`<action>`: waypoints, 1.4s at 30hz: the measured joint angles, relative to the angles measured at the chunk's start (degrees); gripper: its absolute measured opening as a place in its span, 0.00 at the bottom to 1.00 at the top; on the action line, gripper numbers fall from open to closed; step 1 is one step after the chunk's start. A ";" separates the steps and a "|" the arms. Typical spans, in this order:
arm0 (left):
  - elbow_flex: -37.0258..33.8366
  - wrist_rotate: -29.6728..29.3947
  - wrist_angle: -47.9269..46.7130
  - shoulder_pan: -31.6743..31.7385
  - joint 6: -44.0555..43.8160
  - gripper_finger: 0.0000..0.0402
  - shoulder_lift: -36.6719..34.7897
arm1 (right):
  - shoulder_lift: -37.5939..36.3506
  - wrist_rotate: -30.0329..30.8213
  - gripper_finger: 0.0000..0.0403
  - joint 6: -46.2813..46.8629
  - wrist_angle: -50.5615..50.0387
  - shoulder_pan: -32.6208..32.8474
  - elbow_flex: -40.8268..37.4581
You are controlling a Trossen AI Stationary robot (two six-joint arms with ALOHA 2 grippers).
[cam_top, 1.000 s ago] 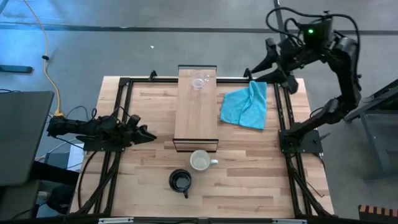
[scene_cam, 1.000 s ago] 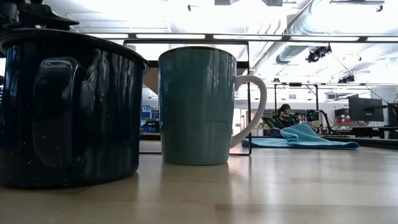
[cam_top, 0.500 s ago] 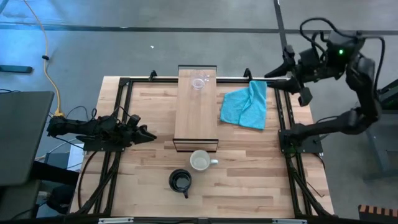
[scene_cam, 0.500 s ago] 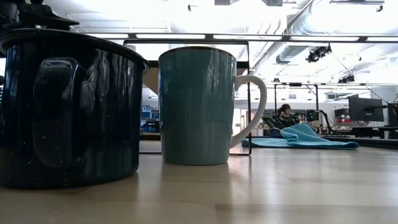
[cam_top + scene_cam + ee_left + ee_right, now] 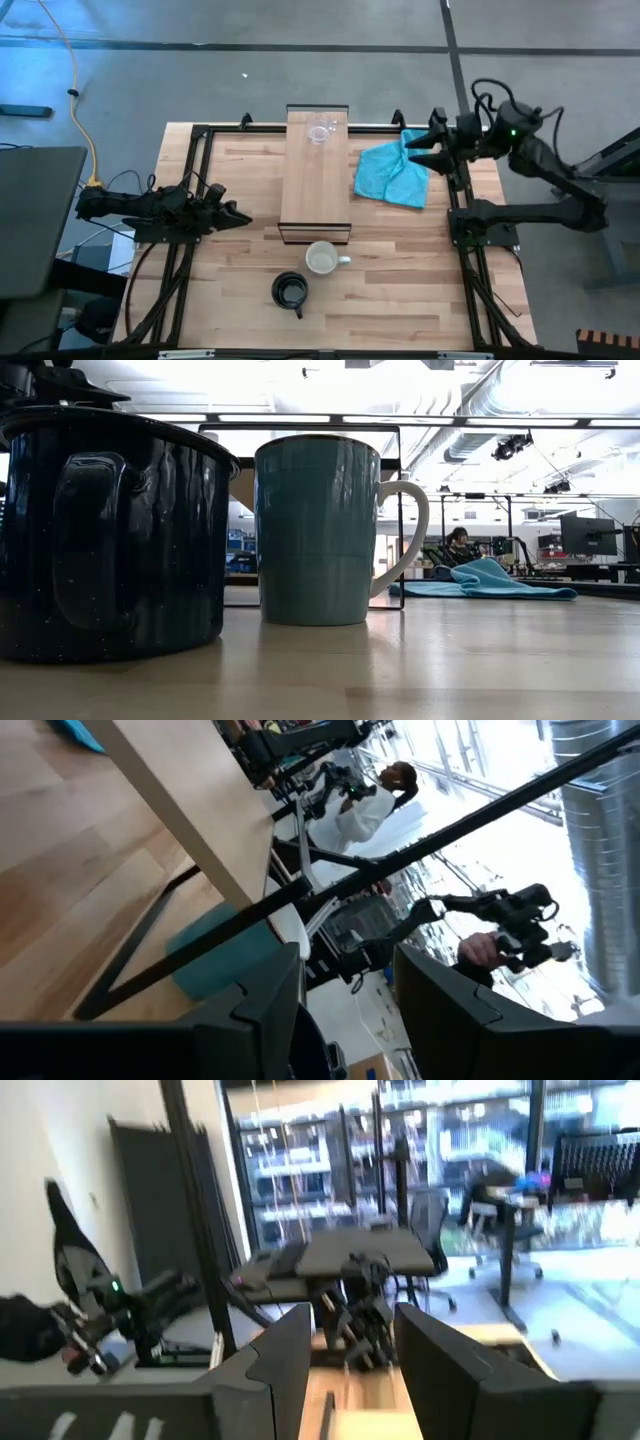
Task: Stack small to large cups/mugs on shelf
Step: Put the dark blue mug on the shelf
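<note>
The light-wood shelf stands mid-table. The small clear glass cup stands on its far end. The white-handled mug, teal outside in the low view, stands on the table at the shelf's near end. The black mug stands nearer and to its left, large in the low view. My left gripper is open and empty, lying low at the table's left side and pointing at the shelf. My right gripper is open and empty by the turquoise cloth's far right corner.
A crumpled turquoise cloth lies on the table right of the shelf. A dark metal frame runs along the table's edges. In the low view a person sits in the room beyond the table.
My right arm has folded down and drawn back from above the table's far right corner. Its gripper has come down and toward the near edge, ending by the cloth's far right corner. The cups, mugs and shelf have stayed where they were.
</note>
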 joint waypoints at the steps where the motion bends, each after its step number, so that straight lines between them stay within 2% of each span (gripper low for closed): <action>1: 0.00 0.06 0.01 0.00 -0.03 0.38 -0.01 | -1.06 0.01 0.34 0.71 2.83 0.24 -2.12; 7: 0.00 -2.24 4.70 0.00 3.94 0.38 -0.01 | -7.29 5.17 0.34 3.97 16.74 2.89 -13.85; 16: 0.00 -8.15 6.82 0.00 11.87 0.38 -0.01 | -13.14 14.91 0.34 7.37 27.35 7.86 -26.67; 23: 0.00 -12.21 9.38 0.00 16.54 0.38 -0.01 | -13.80 22.93 0.34 6.73 31.12 10.96 -31.32; 28: 0.01 -11.69 8.93 -0.27 16.34 0.38 -0.01 | -13.78 24.42 0.34 7.13 30.81 11.97 -32.71; 35: 0.04 -13.09 9.03 -8.17 12.24 0.38 3.21 | -13.78 25.96 0.34 7.89 28.58 12.38 -33.27; 42: 0.26 -21.56 14.03 -19.90 11.05 0.38 10.90 | -13.78 25.96 0.34 7.81 27.94 12.35 -33.27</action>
